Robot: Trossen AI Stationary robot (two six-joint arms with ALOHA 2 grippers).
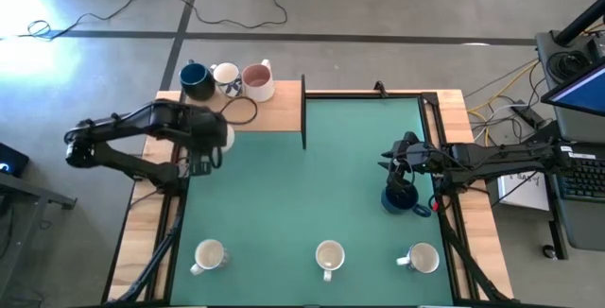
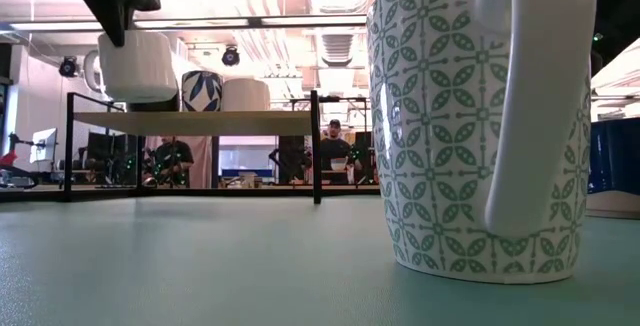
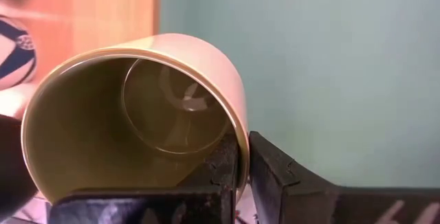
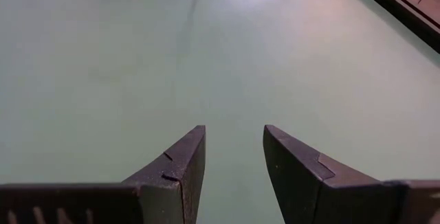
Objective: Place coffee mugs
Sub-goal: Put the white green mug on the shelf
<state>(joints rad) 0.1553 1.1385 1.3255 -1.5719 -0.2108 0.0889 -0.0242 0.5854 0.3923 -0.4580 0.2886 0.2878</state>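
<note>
The left gripper [image 1: 216,138] was clamped on the rim of an olive-lined mug [image 3: 137,114], one finger inside and one outside, and held it in the air over the mat's [image 1: 312,176] left edge, just beside the wooden shelf [image 1: 274,114]. The right gripper [image 1: 402,171] hung above a dark blue mug [image 1: 402,199] standing near the mat's right edge; its fingers [image 4: 182,165] were apart with nothing between them.

Three pale mugs stood in a row along the near edge: one left [image 1: 209,254], a patterned one in the middle [image 1: 329,256], one right [image 1: 422,258]. Three more waited on the shelf: dark blue [image 1: 196,81], patterned white [image 1: 227,78] and pink-lined [image 1: 257,81].

The pinch on a thin rim looked the weak point: the mug could swing or slip if the arm moved fast, and would tip if set down off level. Backing toward the shelf risked knocking the waiting mugs or catching the black divider [image 1: 303,111].

The middle of the mat lay bare, giving wide room between the arms. The near row and the raised frame along both sides hemmed it in.
</note>
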